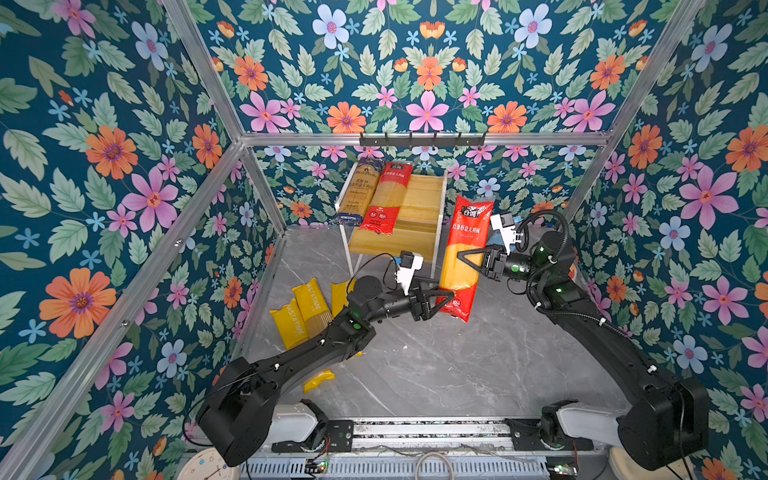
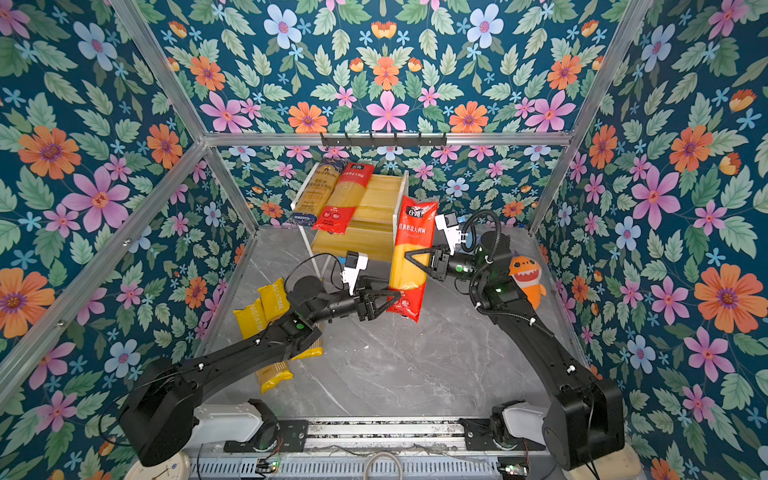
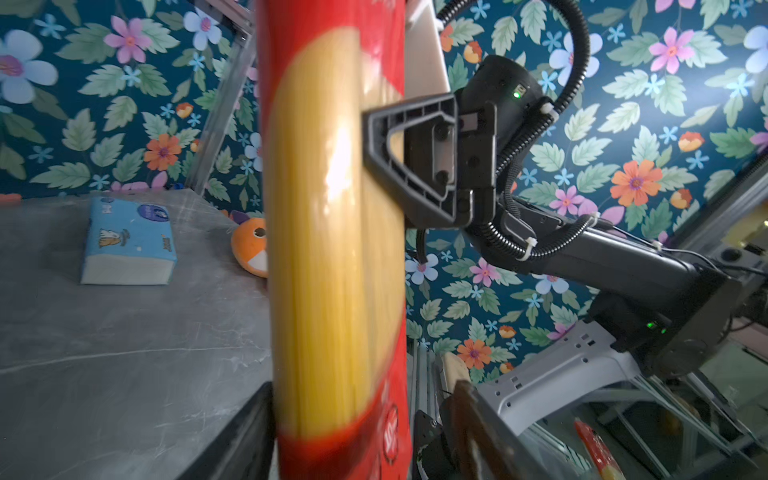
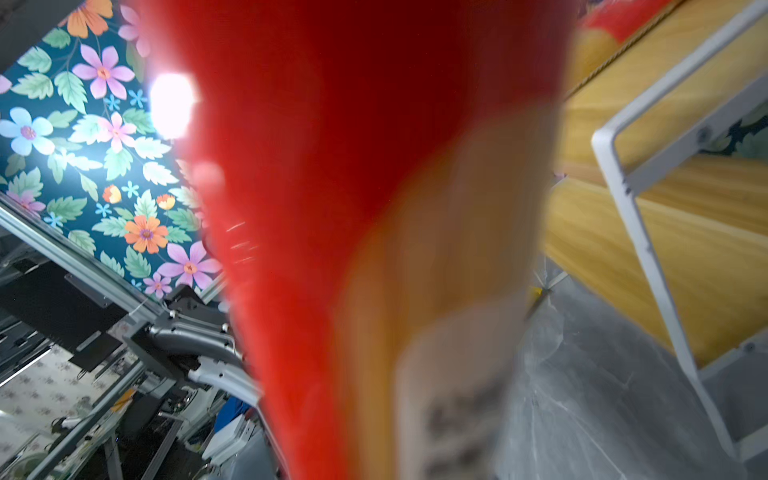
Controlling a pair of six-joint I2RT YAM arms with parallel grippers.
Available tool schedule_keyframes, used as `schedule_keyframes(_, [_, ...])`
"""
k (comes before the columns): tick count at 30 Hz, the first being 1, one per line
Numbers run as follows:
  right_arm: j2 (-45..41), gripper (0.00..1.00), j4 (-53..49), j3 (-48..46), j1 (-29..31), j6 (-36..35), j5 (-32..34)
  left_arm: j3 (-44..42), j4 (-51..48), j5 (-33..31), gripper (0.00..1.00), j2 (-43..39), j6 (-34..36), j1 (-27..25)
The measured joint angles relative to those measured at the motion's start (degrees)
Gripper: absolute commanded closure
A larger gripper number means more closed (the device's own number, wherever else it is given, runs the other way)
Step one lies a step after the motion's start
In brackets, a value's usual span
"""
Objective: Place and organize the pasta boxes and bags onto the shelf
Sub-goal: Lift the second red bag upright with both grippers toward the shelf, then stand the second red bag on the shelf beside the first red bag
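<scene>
A red pasta bag (image 1: 461,257) (image 2: 409,257) with a clear window hangs upright just right of the shelf (image 1: 419,208) (image 2: 378,208). My right gripper (image 1: 459,255) (image 2: 408,255) is shut on its middle, and one finger (image 3: 415,158) presses on its front. My left gripper (image 1: 451,297) (image 2: 397,297) straddles the bag's lower end with its jaws open, one finger standing clear of the bag (image 3: 332,249). A navy pack (image 1: 359,191) and a second red pack (image 1: 386,195) lie on the shelf's top board. Yellow PASTATIME packs (image 1: 307,307) lie on the table under my left arm.
A blue-and-white tissue pack (image 3: 129,245) and an orange plush toy (image 2: 525,278) sit by the right wall behind my right arm. A black hook rail (image 1: 422,140) hangs above the shelf. The shelf's white frame leg (image 4: 648,249) stands close beside the held bag.
</scene>
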Motion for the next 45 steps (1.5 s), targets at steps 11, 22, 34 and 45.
schedule_keyframes(11, [10.2,0.96,10.4,11.4,3.5,15.5,8.9,-8.0,16.6,-19.3,0.28,-2.0,-19.2,-2.1])
schedule_keyframes(22, [15.2,0.89,12.1,16.1,5.9,23.1,12.3,-4.0,27.4,-29.5,0.59,5.1,-26.4,-3.1])
schedule_keyframes(34, [17.8,0.63,7.9,18.6,6.0,26.6,16.0,-2.5,27.3,-34.2,0.93,4.9,-30.7,-3.1])
schedule_keyframes(45, [13.0,0.28,9.2,11.5,2.2,26.6,17.6,1.0,19.7,-42.9,1.00,4.7,-30.7,-0.8])
